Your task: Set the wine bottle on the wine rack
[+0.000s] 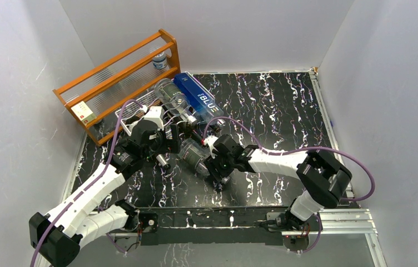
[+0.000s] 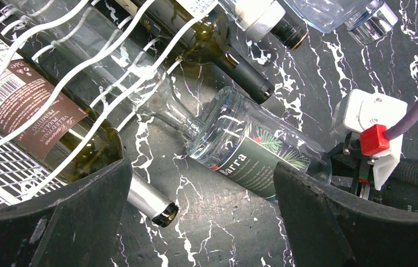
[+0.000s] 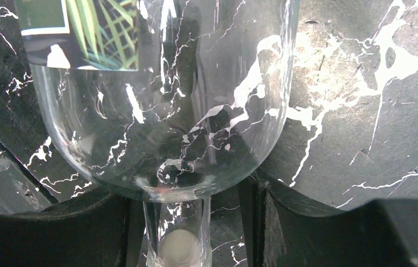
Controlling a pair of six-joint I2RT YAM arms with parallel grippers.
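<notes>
The wine bottle [image 1: 194,156] is clear glass with a dark green label and lies on its side on the black marble table. The left wrist view shows the wine bottle [image 2: 251,158] reading "Barra". My right gripper [image 1: 214,162] sits at its neck end. In the right wrist view the neck [image 3: 177,233] runs between the fingers of the right gripper [image 3: 182,208], which is open, with a gap on the right side. My left gripper [image 1: 169,147] hovers wide open by the wine rack [image 1: 132,111], and nothing is between the fingers of the left gripper [image 2: 201,214]. The wine rack [image 2: 84,64] is white wire.
Several bottles lie on the rack, one with a brown label [image 2: 34,117] and a silver-capped neck [image 2: 150,201] poking out. A dark bottle [image 2: 234,67] lies beside it. A blue box [image 1: 198,95] and an orange wooden shelf [image 1: 119,72] stand behind. Grey walls close in on three sides.
</notes>
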